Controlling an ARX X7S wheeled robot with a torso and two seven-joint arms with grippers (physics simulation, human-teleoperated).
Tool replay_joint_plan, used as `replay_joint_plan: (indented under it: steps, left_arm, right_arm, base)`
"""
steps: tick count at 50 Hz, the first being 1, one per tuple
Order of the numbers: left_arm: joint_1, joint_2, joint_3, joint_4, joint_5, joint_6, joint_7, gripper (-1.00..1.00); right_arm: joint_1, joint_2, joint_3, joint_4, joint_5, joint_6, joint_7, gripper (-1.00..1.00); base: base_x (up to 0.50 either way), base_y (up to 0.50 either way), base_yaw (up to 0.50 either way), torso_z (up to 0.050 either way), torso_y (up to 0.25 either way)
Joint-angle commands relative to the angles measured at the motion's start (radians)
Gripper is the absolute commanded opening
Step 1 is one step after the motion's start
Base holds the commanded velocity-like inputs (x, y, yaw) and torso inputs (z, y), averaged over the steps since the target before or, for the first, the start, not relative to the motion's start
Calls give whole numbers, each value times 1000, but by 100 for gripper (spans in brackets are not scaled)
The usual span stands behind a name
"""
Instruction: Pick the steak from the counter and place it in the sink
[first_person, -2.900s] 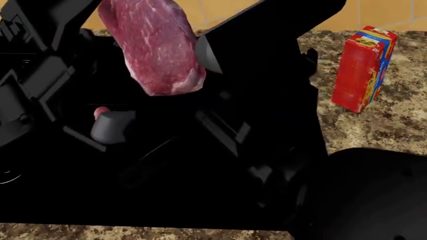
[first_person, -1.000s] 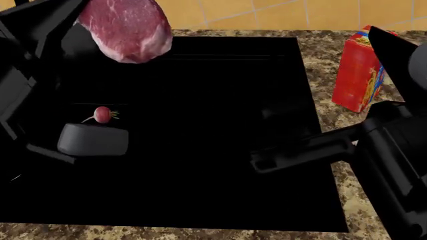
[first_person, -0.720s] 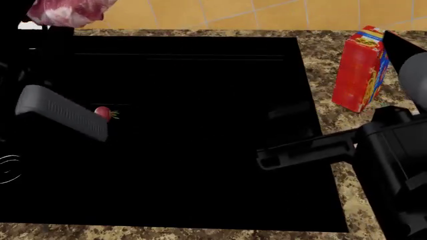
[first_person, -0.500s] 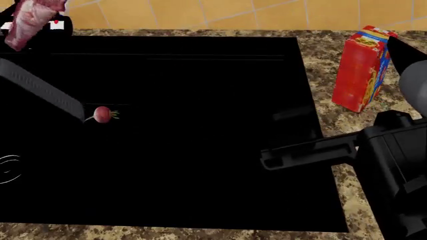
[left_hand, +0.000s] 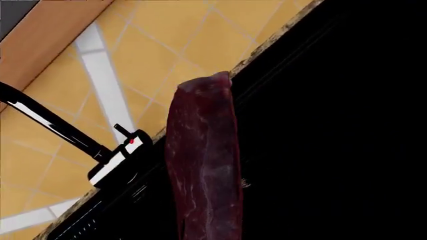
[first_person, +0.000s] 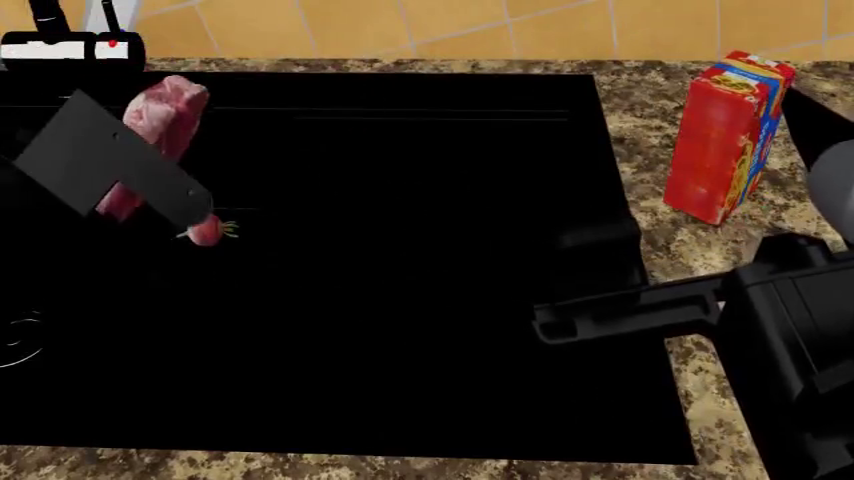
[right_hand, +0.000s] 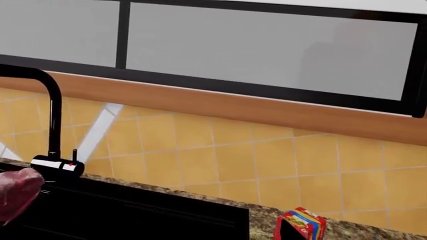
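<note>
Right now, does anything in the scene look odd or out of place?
Yes. A small radish lies inside the black sink, an unusual spot for it. The steak hangs upright over the basin rather than lying flat. The red carton stands normally.

Flat, even simulator light, sharp throughout; the sink (first_person: 400, 250) renders pitch black, swallowing detail.

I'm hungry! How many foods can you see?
3. The steak is over the far left part of the black sink, a small radish is in the sink just below it, and a red box stands on the counter at right. More may be hidden.
</note>
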Motion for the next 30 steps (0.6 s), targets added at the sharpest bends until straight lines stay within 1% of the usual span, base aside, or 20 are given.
replay_joint_plan:
  steps: [1, 8, 9, 14, 20, 23, 30]
  left_arm:
    - [-89, 100, 3, -171, -41, -124, 38, -100]
    - [-106, 137, -23, -257, -43, -117, 30, -100]
    - [-109, 147, -49, -267, -51, -129, 29, -100]
    - [-123, 132, -50, -231, -64, -156, 44, -100]
    - [-147, 118, -39, -246, -53, -173, 37, -100]
    - [-156, 119, -35, -278, -50, -172, 37, -100]
    - [-181, 130, -28, -448, -29, -110, 31, -100]
  right_arm:
    - [-30, 4, 9, -10, -21, -13, -17, 100]
    - [-58, 10, 26, -17, -27, -25, -25, 100]
    - [-63, 11, 29, -17, -29, -27, -26, 100]
    - [-86, 14, 45, -19, -40, -38, -38, 100]
    - [-104, 8, 48, -13, -64, -48, -59, 100]
    - [-108, 7, 47, -13, -70, -52, -64, 100]
    - [-122, 7, 49, -15, -76, -58, -71, 100]
  base:
    - [0, 0, 0, 0, 0]
    - [0, 0, 0, 0, 1]
    - [0, 0, 0, 0, 0]
    - [0, 0, 0, 0, 0]
    - [0, 0, 0, 0, 0]
    - [0, 0, 0, 0, 3]
    - [0, 0, 0, 0, 0]
